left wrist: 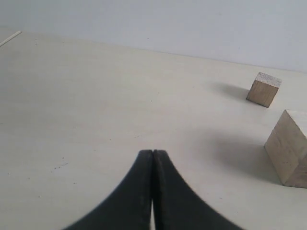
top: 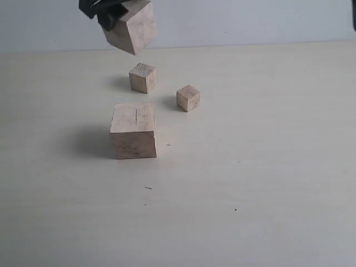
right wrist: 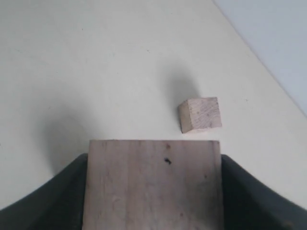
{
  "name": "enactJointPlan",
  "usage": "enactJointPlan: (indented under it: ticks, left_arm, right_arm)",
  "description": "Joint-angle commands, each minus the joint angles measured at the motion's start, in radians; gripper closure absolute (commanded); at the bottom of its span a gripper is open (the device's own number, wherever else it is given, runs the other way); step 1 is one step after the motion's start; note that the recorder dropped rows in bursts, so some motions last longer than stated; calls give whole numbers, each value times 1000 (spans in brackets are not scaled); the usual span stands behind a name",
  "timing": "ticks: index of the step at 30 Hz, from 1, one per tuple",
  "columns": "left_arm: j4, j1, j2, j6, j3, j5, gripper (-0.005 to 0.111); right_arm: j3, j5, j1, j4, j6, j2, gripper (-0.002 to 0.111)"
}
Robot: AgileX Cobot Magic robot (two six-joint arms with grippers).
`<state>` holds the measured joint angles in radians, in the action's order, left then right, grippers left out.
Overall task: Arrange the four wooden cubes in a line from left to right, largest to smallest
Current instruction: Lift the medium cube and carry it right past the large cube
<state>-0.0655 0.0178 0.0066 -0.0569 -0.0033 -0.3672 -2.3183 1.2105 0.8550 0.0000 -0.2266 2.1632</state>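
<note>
Right end effector (right wrist: 153, 182) pinches, seemingly, the second-largest cube (top: 132, 29); lower it level at three o'clock of the largest cube (top: 133, 130). Left end effector (left wrist: 152, 191) pressed together.

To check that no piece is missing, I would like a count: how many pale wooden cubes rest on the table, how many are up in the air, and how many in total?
Pale wooden cubes resting on the table: 3
Pale wooden cube up in the air: 1
Total: 4
</note>
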Motion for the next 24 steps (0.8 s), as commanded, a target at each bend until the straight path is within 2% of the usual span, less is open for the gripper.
enactJointPlan:
  ticks: [1, 12, 19, 24]
  left_arm:
    - [3, -8, -7, 3, 3, 9, 107]
    - [3, -8, -7, 3, 3, 9, 107]
    - [3, -8, -7, 3, 3, 9, 107]
    - [3, -8, -7, 3, 3, 9, 107]
  right_arm:
    - [-2, 11, -47, 0, 99, -54, 108]
    - [25, 11, -173, 8, 214, -79, 108]
    - [186, 11, -188, 24, 220, -186, 108]
    - [395, -98, -188, 24, 227, -258, 108]
